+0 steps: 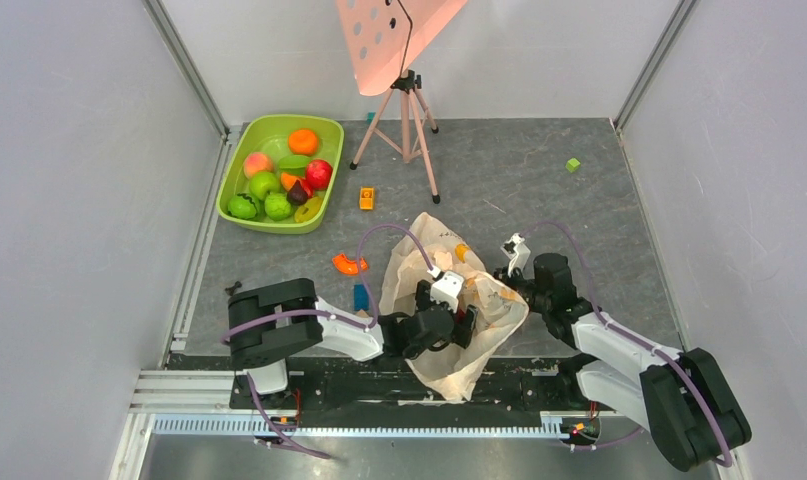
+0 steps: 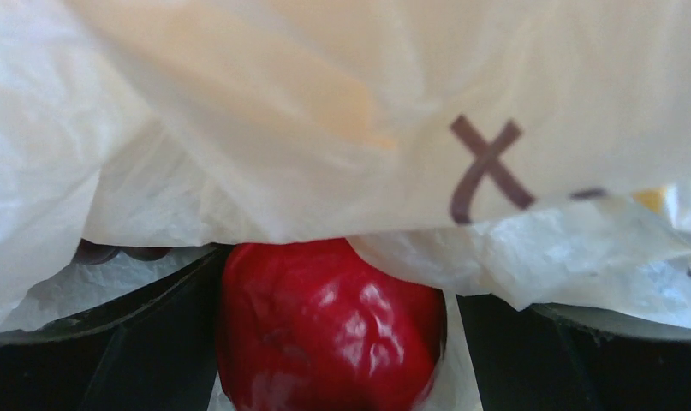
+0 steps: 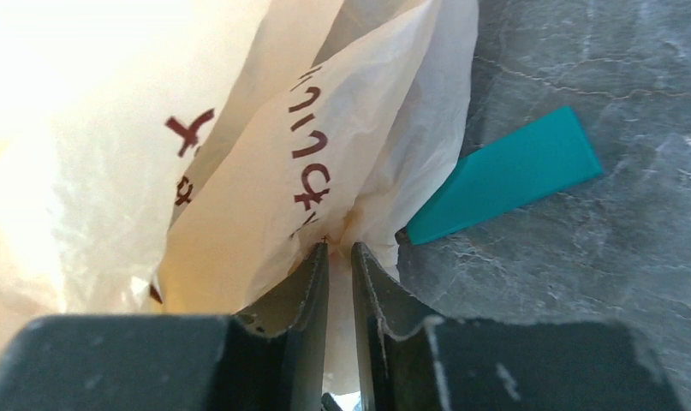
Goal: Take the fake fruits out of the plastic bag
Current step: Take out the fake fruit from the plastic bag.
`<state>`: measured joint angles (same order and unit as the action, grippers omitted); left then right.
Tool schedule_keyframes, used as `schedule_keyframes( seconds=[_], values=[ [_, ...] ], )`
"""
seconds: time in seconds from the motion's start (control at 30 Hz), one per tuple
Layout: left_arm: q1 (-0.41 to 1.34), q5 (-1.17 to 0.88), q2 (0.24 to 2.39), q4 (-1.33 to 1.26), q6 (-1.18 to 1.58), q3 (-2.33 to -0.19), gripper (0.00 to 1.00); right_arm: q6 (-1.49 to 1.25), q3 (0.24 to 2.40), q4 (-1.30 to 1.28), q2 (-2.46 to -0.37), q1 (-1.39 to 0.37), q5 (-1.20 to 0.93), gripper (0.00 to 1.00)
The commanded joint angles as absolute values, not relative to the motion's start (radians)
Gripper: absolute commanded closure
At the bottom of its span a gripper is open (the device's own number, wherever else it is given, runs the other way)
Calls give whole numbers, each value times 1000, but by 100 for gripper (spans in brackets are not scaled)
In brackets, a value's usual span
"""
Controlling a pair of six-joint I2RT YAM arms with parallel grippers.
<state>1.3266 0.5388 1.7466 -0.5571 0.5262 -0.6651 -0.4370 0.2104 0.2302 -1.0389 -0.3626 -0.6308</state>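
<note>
The pale peach plastic bag (image 1: 434, 265) lies crumpled on the mat in front of both arms. My left gripper (image 1: 463, 326) reaches into the bag's mouth. In the left wrist view it (image 2: 333, 342) is open around a glossy red apple (image 2: 324, 325), with bag film (image 2: 324, 111) draped over the top. My right gripper (image 1: 509, 283) is at the bag's right edge; in the right wrist view it (image 3: 340, 253) is shut on a pinched fold of the bag (image 3: 265, 180). Other fake fruits (image 1: 279, 185) lie in the lime-green tub (image 1: 324, 128) at the far left.
A pink tripod (image 1: 407, 120) stands at the back centre. An orange arc piece (image 1: 348, 264), a blue block (image 1: 361, 297), a yellow-orange block (image 1: 367, 198) and a green block (image 1: 573, 165) lie on the mat. A flat teal piece (image 3: 504, 175) lies beside the bag.
</note>
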Motion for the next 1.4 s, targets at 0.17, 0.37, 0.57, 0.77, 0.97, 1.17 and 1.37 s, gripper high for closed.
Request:
schedule_keyframes(
  seconds=[0.17,0.37,0.57,0.77,0.97,1.17,1.37],
  values=[
    [1304,569,1772,-575,485,-710,22,-410,206,183,-927,-369,-682,85],
    [1303,540,1678,-493,503,-685,30,-405,212,142,-868,-368,-576,87],
    [1304,506,1515,-329,526,-656,31,-395,219,113,-823,-368,-467,89],
    [1304,477,1383,-72,529,-700,29,-382,214,95,-801,-368,-402,89],
    [1303,420,1235,211,518,-745,27,-366,216,71,-781,-368,-367,88],
    [1302,362,1001,503,494,-829,27,-359,219,67,-789,-369,-359,87],
    [1262,337,845,732,458,-995,28,-365,219,81,-800,-367,-363,87]
  ],
)
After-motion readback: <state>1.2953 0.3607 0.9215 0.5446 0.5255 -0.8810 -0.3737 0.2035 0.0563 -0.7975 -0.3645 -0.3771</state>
